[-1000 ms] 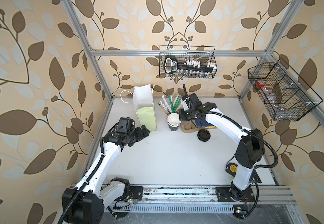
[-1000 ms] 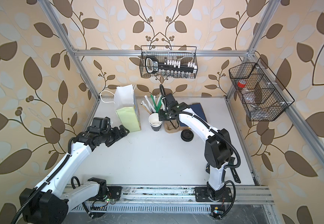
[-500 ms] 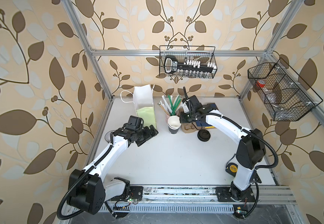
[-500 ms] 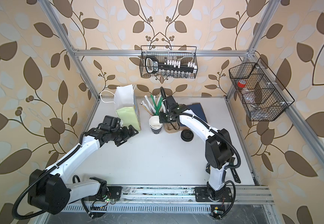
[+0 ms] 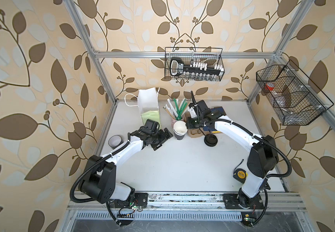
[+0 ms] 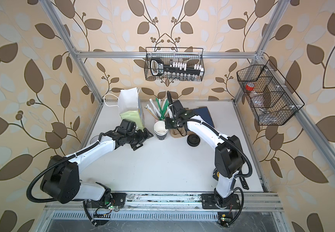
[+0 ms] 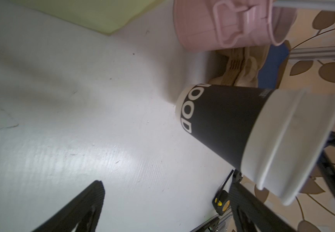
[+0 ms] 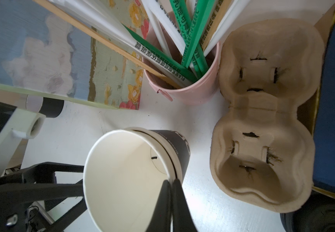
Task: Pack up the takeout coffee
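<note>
Two nested black takeout coffee cups (image 5: 180, 131) (image 6: 161, 131) stand upright at the back middle of the table, white inside. My right gripper (image 8: 171, 183) is shut on the rim of the inner cup (image 8: 122, 176), which sits in the outer black cup (image 8: 179, 148); in both top views it comes down from above (image 5: 186, 128) (image 6: 166, 128). My left gripper (image 5: 163, 140) (image 6: 143, 140) lies low just left of the stack, open, with only bare table between its fingers. In the left wrist view (image 7: 166, 209) the lettered cup (image 7: 222, 120) is ahead and apart from it.
A white and green paper bag (image 5: 149, 108) and a pink cup of straws (image 5: 175, 118) stand behind the cups. A cardboard cup carrier (image 8: 262, 130), black lid (image 5: 210, 140) and blue box (image 5: 218, 112) lie to the right. A black round thing (image 5: 114, 140) sits far left, a tape measure (image 5: 239, 174) near right.
My left arm has swung right and forward, bringing its open gripper close to the cup stack. The right gripper has stayed shut on the cup rim, almost still.
</note>
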### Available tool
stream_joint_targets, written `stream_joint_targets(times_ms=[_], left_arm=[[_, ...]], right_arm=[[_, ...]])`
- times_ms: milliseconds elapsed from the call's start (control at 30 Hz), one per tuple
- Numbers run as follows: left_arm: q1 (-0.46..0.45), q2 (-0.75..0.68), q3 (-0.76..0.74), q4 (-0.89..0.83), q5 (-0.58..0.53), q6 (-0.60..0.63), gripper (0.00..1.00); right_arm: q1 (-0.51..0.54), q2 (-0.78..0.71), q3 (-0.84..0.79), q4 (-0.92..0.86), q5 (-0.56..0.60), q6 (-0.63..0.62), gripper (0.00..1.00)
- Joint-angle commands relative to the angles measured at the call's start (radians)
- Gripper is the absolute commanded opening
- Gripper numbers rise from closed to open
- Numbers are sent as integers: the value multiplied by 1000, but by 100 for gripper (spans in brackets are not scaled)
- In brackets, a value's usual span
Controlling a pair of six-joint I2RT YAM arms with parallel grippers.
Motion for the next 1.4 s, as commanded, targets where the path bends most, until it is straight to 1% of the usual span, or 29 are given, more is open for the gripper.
stream_joint_targets(times_ms=[0, 133, 267, 300, 700, 933, 1067, 1233, 1367], left_arm=[[-3, 18, -18, 131, 51, -61, 99], [-4, 24, -38, 191, 54, -78, 99], [-4, 32, -35, 179, 49, -77, 99], [-3, 66, -33, 179, 47, -78, 99], [-3, 122, -27, 194, 31, -80, 99], [-6, 128, 13, 143, 10, -63, 99], [-6, 80, 1, 145, 7, -56, 99], [-7, -38, -66, 191, -9, -67, 99], [-6, -72, -131, 252, -11, -89, 99]], right_arm=[[-2, -29, -22, 14, -26, -2, 0], [-8, -39, -46, 38, -47, 5, 0], [-14, -46, -58, 49, -58, 9, 0], [-14, -45, -60, 51, -58, 9, 0], [-14, -32, -72, 80, -86, 26, 0], [-8, -25, -65, 100, -115, 49, 0], [-14, -22, -66, 86, -82, 41, 0], [-45, -22, -108, 114, -99, 51, 0], [-47, -21, -119, 126, -101, 52, 0]])
